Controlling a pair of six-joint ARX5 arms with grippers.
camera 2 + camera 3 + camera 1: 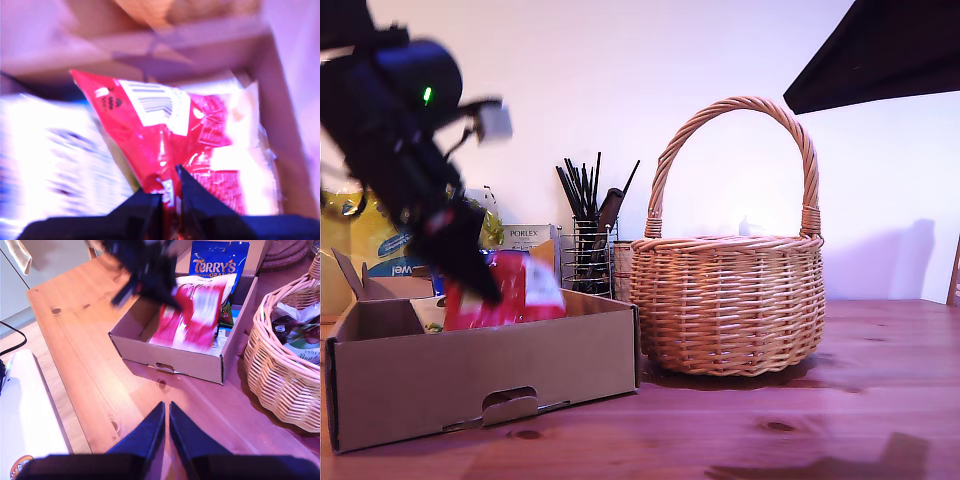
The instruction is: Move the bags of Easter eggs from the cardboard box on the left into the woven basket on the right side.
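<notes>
Clamped on a corner of the red-and-white bag (165,140), my first gripper (169,192) held it dangling just above the cardboard box (470,370), high enough, I judged, to clear the wall on the way to the woven basket (730,300). My second gripper (166,427) hung closed and empty over the bare table (75,330), apart from the box, while the blue bag (217,265) lay in the box.

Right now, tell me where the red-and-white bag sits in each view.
Exterior view: red-and-white bag hangs over the cardboard box, pinched by my first gripper.
First wrist view: bag fills the centre, at the jaws.
Second wrist view: bag blurred above the box.
Shared landmark: the cardboard box.
</notes>
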